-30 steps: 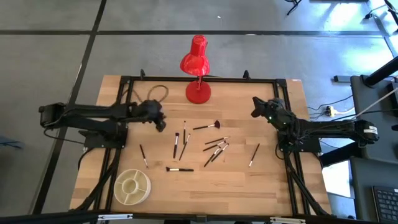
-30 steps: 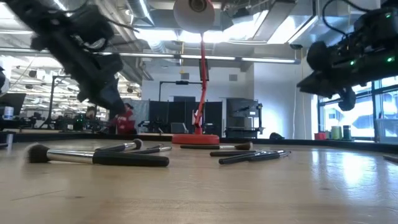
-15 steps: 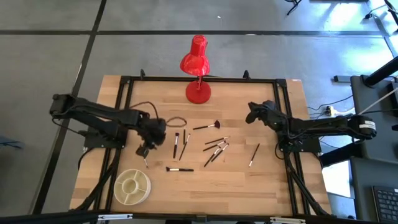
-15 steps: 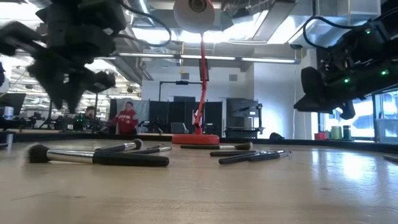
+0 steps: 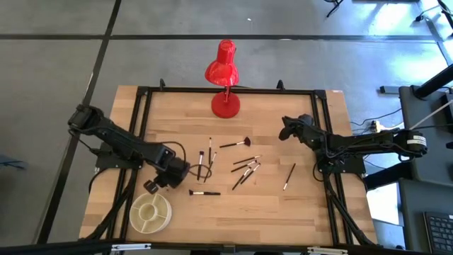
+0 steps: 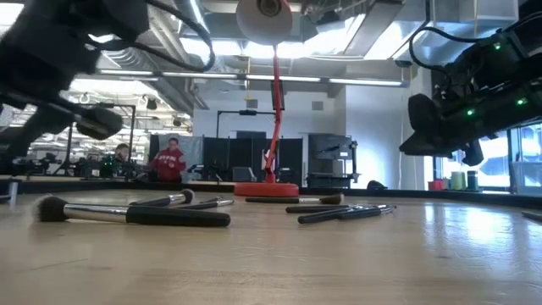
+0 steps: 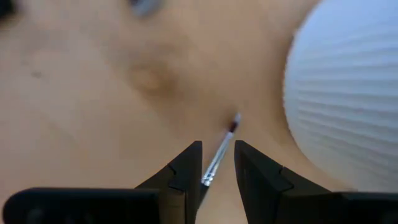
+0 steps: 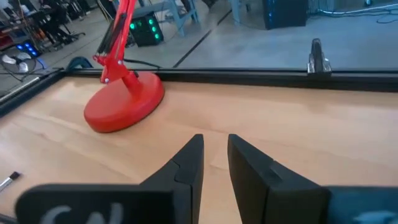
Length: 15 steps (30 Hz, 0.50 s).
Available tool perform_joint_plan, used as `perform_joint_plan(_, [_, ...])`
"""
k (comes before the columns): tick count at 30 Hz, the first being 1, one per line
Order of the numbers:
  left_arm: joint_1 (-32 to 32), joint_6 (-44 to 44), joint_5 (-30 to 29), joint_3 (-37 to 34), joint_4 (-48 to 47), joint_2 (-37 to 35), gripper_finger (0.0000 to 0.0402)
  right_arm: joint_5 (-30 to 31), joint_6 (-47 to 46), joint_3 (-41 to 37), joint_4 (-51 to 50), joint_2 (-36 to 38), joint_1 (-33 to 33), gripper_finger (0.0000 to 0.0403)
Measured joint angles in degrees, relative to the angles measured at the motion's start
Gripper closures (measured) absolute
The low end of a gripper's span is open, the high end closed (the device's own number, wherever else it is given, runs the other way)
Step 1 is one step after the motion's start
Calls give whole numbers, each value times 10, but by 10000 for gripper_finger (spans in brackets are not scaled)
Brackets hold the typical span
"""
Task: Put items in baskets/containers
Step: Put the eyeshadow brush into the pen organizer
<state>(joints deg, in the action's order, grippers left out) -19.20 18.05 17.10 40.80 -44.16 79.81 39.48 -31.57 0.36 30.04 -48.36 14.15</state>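
Observation:
Several thin dark makeup brushes (image 5: 244,168) lie scattered flat on the wooden table's middle, and one more (image 5: 204,192) lies nearer the front. The round cream divided dish (image 5: 150,212) sits at the near left. My left gripper (image 5: 161,181) points down just beyond the dish. In its wrist view the left gripper (image 7: 217,143) is open a little, its fingers on either side of a silver-ferruled brush (image 7: 219,157) lying on the wood beside the dish's ribbed wall (image 7: 348,93). My right gripper (image 8: 215,137) hovers at the right, narrowly open with nothing between its fingers.
A red desk lamp (image 5: 225,105) stands at the table's far middle, its round base (image 8: 124,109) ahead of my right gripper. One brush (image 5: 289,176) lies apart toward the right. A black frame rail (image 5: 226,90) runs round the tabletop. A person shows in the room beyond.
My left gripper has swung from the table's left middle toward the near edge, to the brush beside the dish. It has rolled and tipped from a downward slant to pointing down. My right gripper has dipped slightly and then kept still.

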Motion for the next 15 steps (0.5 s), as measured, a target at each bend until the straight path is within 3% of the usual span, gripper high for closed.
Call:
perform_joint_plan(6, [-34,25,-44,0,-7,20,309,0,6,0,20,0,0,329])
perform_joint_plan(15, [-61,27,-32,-3,-4,54,321,0,8,0,36,0,0,329])
